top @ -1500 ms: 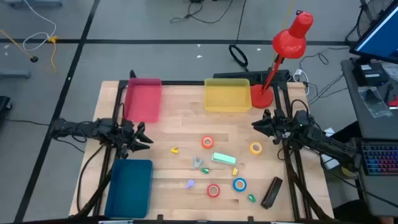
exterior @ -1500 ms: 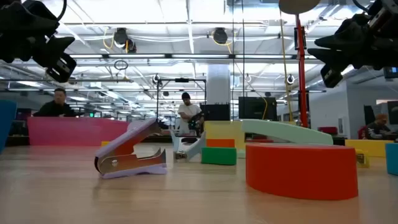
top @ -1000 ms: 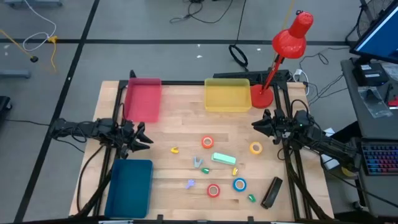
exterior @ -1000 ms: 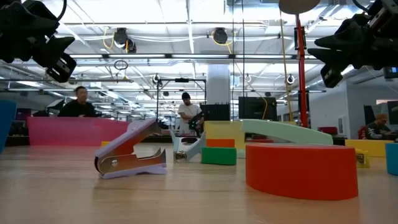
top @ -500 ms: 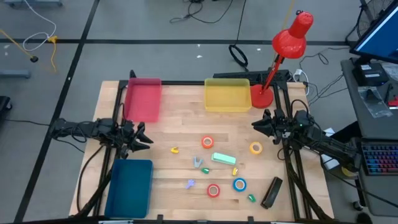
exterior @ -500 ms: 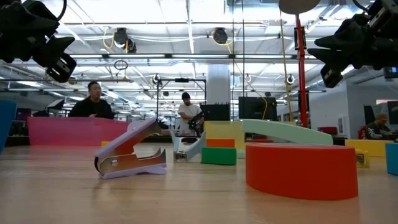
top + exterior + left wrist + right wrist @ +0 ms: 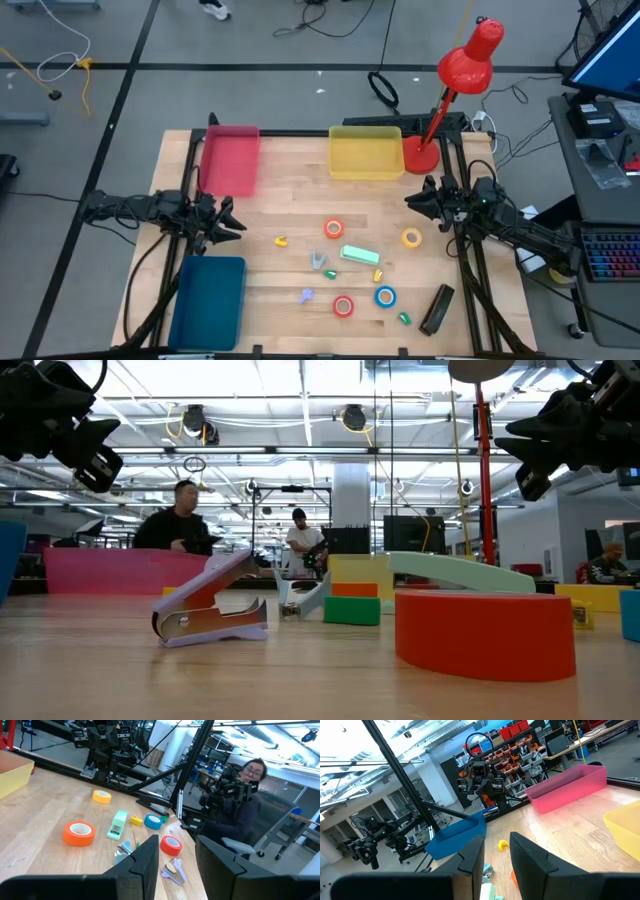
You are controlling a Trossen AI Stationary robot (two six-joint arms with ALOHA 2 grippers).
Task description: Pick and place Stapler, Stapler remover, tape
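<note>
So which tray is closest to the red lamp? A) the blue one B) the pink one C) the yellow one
C: in the high view the yellow tray sits right beside the base of the red lamp, while the pink tray and the blue tray lie farther off.

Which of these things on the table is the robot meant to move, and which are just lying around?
For the job: mint stapler, black stapler, purple staple remover, orange tape, yellow tape, red tape, blue tape.

Just there: red desk lamp.
</note>
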